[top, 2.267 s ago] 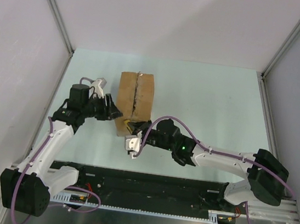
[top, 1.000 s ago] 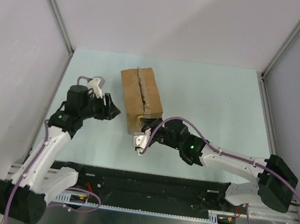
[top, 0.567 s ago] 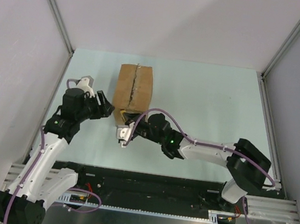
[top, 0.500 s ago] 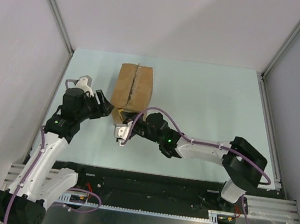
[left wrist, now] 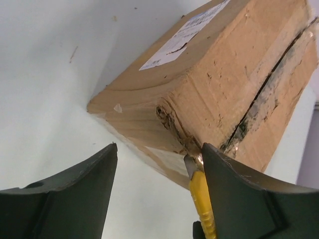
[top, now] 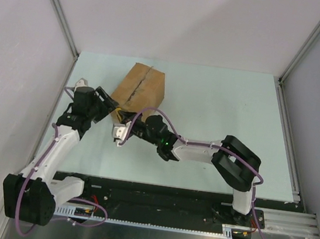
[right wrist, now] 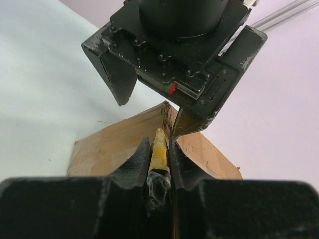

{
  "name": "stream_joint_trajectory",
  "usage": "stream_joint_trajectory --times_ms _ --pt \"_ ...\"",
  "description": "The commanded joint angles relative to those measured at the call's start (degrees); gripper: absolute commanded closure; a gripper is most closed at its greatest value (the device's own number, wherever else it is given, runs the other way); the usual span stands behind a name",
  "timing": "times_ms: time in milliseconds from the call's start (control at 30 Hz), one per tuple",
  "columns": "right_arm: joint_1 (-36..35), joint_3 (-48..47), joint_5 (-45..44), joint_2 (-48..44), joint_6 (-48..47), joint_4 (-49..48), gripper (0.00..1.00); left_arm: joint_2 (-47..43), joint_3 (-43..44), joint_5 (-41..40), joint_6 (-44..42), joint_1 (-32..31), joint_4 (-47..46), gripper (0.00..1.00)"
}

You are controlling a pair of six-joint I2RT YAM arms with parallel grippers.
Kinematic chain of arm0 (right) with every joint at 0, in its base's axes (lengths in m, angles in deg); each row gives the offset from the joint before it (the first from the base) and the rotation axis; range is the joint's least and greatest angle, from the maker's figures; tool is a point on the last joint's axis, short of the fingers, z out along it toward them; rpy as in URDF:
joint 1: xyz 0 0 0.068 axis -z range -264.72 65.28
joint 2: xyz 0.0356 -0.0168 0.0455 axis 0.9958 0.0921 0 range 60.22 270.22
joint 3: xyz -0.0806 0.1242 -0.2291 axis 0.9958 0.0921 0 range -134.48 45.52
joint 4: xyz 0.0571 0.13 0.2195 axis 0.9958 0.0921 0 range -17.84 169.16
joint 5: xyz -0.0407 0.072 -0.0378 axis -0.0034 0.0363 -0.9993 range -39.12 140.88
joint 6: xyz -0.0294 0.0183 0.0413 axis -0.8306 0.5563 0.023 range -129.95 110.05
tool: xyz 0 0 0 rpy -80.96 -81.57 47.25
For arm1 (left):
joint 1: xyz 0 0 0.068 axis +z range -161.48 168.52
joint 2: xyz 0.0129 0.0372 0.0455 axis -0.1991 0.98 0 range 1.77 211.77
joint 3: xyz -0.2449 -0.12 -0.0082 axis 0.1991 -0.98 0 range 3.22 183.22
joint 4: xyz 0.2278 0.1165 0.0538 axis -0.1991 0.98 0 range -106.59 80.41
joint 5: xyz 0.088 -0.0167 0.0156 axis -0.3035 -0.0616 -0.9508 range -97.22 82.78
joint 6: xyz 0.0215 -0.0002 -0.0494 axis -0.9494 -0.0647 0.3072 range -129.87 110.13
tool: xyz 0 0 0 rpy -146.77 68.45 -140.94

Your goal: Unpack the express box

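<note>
The express box (top: pixel 142 87) is a brown cardboard carton lying askew on the table, its centre seam split and ragged. In the left wrist view the box (left wrist: pixel 219 79) shows a white label (left wrist: pixel 184 34) on one side. My right gripper (top: pixel 123 120) is shut on a yellow utility knife (right wrist: pixel 160 147), whose blade (left wrist: pixel 191 165) touches the box's torn near corner. My left gripper (top: pixel 110 104) is open and faces that same corner. One of its fingers (right wrist: pixel 188 124) rests against the box (right wrist: pixel 112 147) beside the knife.
The pale green table (top: pixel 226 110) is walled by white panels at the back and both sides. The black rail (top: pixel 155 198) with the arm bases runs along the near edge. The right arm (top: pixel 202 153) stretches leftwards across the front of the table.
The box has turned, its near end swinging left. Both grippers have moved left with it, the right arm reaching further across. The knife stays at the near corner.
</note>
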State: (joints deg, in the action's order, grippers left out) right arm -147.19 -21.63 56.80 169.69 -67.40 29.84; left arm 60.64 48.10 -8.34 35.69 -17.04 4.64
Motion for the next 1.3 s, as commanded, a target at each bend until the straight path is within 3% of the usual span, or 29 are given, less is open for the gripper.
stream_joint_trajectory --times_ms 0,167,400,567,800,1267 --pt "1.5 -2.2 -0.2 1.6 0.2 -0.6 1.00 2.5 0.9 -1.0 7.8 0.8 -6.4 0.27" --pt "1.7 -2.3 -0.8 2.2 -0.4 -0.5 1.00 1.4 -2.4 -0.1 10.0 0.8 -13.9 0.33" --pt "1.7 -3.2 -0.6 3.2 0.0 -0.7 1.00 2.2 -5.2 -1.4 9.1 0.8 -17.0 0.60" --pt "2.1 -3.6 -0.6 2.9 -1.3 1.3 1.00 3.0 -6.0 -1.7 7.7 0.9 -17.3 0.67" --pt "3.6 -3.4 -0.6 0.5 -5.4 10.3 1.00 4.9 -4.9 -2.5 0.5 1.3 -17.1 0.67" --pt "7.2 -1.8 0.6 -4.4 -10.3 18.5 1.00 10.6 -2.6 0.6 -1.5 4.2 -17.2 0.66"
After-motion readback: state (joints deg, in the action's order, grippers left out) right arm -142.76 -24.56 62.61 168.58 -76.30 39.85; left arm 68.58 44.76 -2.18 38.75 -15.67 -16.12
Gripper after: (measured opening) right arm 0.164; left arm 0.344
